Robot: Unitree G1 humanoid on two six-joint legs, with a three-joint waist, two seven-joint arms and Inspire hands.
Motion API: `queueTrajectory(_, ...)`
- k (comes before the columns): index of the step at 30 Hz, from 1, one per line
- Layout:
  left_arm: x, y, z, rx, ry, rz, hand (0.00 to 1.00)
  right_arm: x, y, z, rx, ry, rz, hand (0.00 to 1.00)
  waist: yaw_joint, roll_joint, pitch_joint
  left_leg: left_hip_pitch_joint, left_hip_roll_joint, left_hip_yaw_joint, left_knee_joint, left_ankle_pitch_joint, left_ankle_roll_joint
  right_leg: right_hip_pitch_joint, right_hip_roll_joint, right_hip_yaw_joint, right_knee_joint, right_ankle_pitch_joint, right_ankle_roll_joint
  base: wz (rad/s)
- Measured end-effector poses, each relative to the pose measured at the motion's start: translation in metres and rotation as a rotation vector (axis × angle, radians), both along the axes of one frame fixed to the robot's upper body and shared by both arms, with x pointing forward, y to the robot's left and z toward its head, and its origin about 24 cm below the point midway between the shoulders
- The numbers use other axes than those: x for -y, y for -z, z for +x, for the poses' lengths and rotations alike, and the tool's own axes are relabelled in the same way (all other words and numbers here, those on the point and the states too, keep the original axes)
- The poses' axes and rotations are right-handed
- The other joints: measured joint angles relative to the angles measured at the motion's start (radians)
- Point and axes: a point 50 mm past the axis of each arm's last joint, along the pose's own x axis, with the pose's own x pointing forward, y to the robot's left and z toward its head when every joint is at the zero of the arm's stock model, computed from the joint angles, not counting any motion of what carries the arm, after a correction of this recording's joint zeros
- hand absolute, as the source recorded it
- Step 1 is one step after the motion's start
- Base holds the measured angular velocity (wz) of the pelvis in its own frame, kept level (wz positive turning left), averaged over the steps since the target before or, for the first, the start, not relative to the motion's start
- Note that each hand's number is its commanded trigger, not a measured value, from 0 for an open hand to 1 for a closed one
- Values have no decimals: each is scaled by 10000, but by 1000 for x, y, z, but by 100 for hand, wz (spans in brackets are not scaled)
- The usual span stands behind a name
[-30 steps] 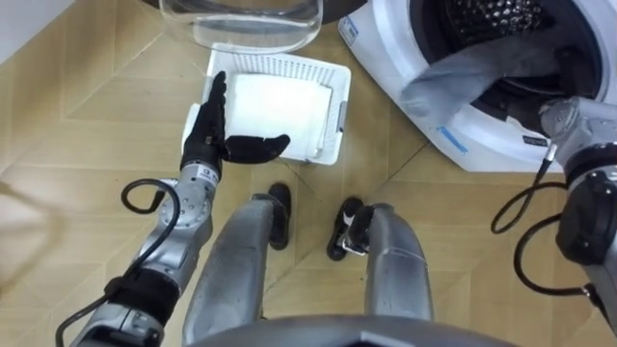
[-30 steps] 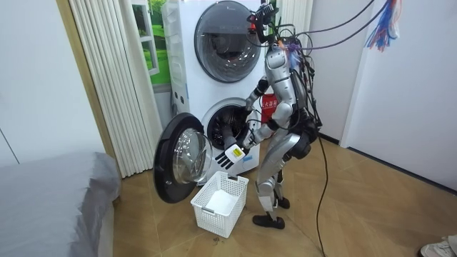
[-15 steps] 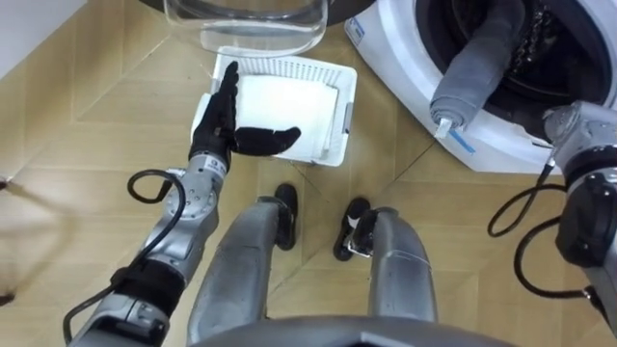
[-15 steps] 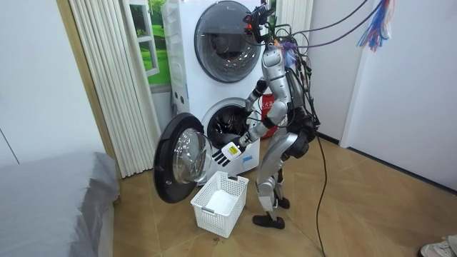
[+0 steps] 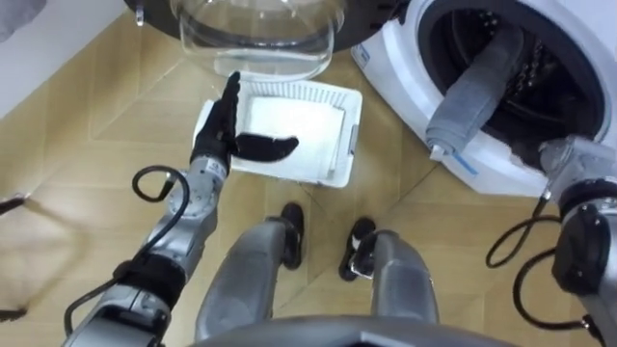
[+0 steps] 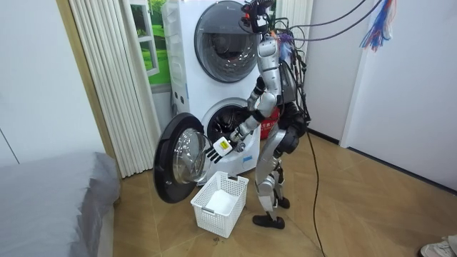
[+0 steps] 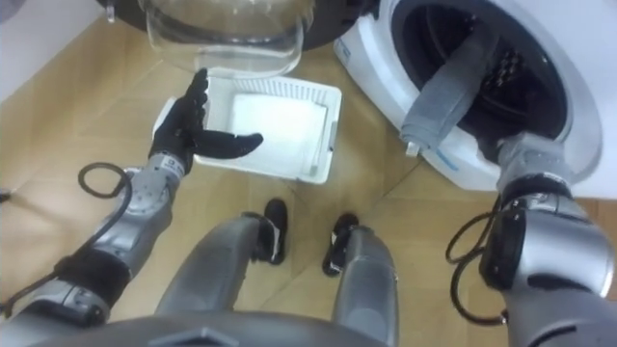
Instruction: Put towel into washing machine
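While the rolled grey towel (image 5: 474, 87) hangs half out of the white washing machine (image 5: 386, 58), the right arm (image 5: 571, 164) reaches in, likely to push it, its hand's grip hidden; the left hand (image 5: 218, 135) hovers flat-fingered over the white mesh basket (image 5: 353, 145), apparently balancing

A grey towel (image 5: 477, 85) hangs half out of the washing machine (image 5: 403, 85).

The grey towel (image 5: 472, 92) slants across the washing machine (image 5: 405, 66) drum mouth, leaving open room to its right. The open door (image 5: 253, 29) overhangs the basket's (image 5: 353, 145) far edge.
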Motion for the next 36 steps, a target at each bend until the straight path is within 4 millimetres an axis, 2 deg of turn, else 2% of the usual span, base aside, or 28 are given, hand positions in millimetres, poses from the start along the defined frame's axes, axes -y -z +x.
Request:
queueTrajectory(2, -3, 3, -4, -105, 41, 245, 0, -2, 13, -15, -276, -314, -290, 0, -18, 67, -51, 405, 53, -14, -287, 9, -17, 492, 151, 12, -528, 158, 44, -7)
queueTrajectory(3, -6, 7, -9, -284, 102, 443, 0, -4, 23, -28, -735, -734, -660, 0, -49, 131, -98, 716, 71, -32, -488, 12, -26, 885, 239, 3, -898, 244, 82, -5)
queueTrajectory(4, -9, 14, -16, -579, 211, 708, 0, -3, 35, -49, -1409, -1142, -1044, 0, -64, 195, -180, 1084, 81, -45, -730, 12, -30, 1329, 296, -62, -1311, 360, 103, -4)
queueTrajectory(5, -12, 18, -20, -760, 207, 841, 0, -2, 41, -60, -1791, -1398, -1273, 0, -77, 206, -212, 1290, 73, -42, -891, 15, -36, 1532, 313, -68, -1480, 400, 116, -12)
queueTrajectory(6, -20, 27, -32, -1235, 84, 1058, 0, -1, 53, -85, -2684, -2140, -1770, 0, -81, 180, -365, 1674, 54, 40, -1253, 37, -67, 1812, 356, 38, -1722, 464, 122, -24)
queueTrajectory(7, -30, 37, -45, -1742, -35, 1427, 0, -1, 61, -107, -3570, -3206, -2360, 0, -71, 158, -427, 2094, 58, 142, -1527, 50, -87, 2160, 417, 176, -1961, 504, 131, -27)
queueTrajectory(8, -36, 41, -53, -2009, -145, 1604, 0, -1, 66, -120, -4000, -3632, -2570, 0, -72, 147, -445, 2317, 59, 180, -1657, 51, -90, 2371, 429, 180, -2106, 510, 139, -29)
queueTrajectory(9, -47, 50, -69, -2556, -521, 1821, 0, -3, 73, -142, -4751, -4371, -2803, 0, -99, 113, -519, 2705, 66, 279, -1929, 57, -116, 2713, 463, 180, -2397, 543, 177, -30)
queueTrajectory(10, -58, 57, -84, -3003, -959, 1900, 0, -7, 80, -161, -5447, -5398, -3078, 0, -133, 71, -554, 2975, 100, 338, -2124, 47, -171, 2984, 542, 216, -2699, 622, 176, -32)
queueTrajectory(11, -67, 62, -97, -3401, -1405, 1927, 0, -13, 85, -177, -6033, -6486, -3263, 0, -191, 65, -554, 3184, 152, 342, -2236, 35, -212, 3236, 634, 254, -2952, 719, 156, -21)
queueTrajectory(13, -76, 69, -115, -3975, -1940, 2022, 0, -21, 91, -191, -6499, -7484, -3204, 0, -317, 56, -553, 3489, 177, 393, -2439, 43, -258, 3529, 696, 283, -3164, 755, 150, -13)
queueTrajectory(14, -80, 73, -127, -4281, -2180, 2046, 0, -26, 93, -193, -6577, -7997, -3233, 0, -319, 57, -554, 3697, 211, 507, -2589, 48, -295, 3662, 754, 414, -3253, 795, 134, -23)
queueTrajectory(21, -88, 87, -160, -5542, -2965, 2003, 0, -44, 99, -193, -6741, -11426, -4028, 0, -335, 146, -528, 5010, 230, 561, -3317, 125, -454, 4666, 886, 427, -3659, 857, 102, -9)
queueTrajectory(25, -91, 92, -178, -6125, -3436, 1880, 0, -49, 100, -195, -6878, -13284, -4529, 0, -305, 167, -523, 5393, 232, 546, -3521, 149, -500, 5022, 935, 440, -3840, 857, 101, -2)
queueTrajectory(30, -90, 98, -201, -6816, -4156, 1598, 0, -56, 103, -204, -7054, -14396, -4456, 0, -280, 167, -544, 5865, 238, 600, -3733, 131, -533, 5404, 979, 475, -3985, 857, 101, -6)
queueTrajectory(34, -87, 103, -215, -7474, -4931, 1193, 0, -66, 107, -209, -7072, -14716, -4101, 0, -298, 180, -525, 6205, 242, 600, -3851, 123, -544, 5701, 999, 513, -4007, 856, 101, -1)
queueTrajectory(36, -86, 105, -220, -7716, -5104, 1087, 0, -68, 107, -210, -7049, -14851, -4065, 0, -307, 185, -517, 6290, 243, 608, -3874, 116, -551, 5764, 1020, 735, -4000, 855, 101, -3)
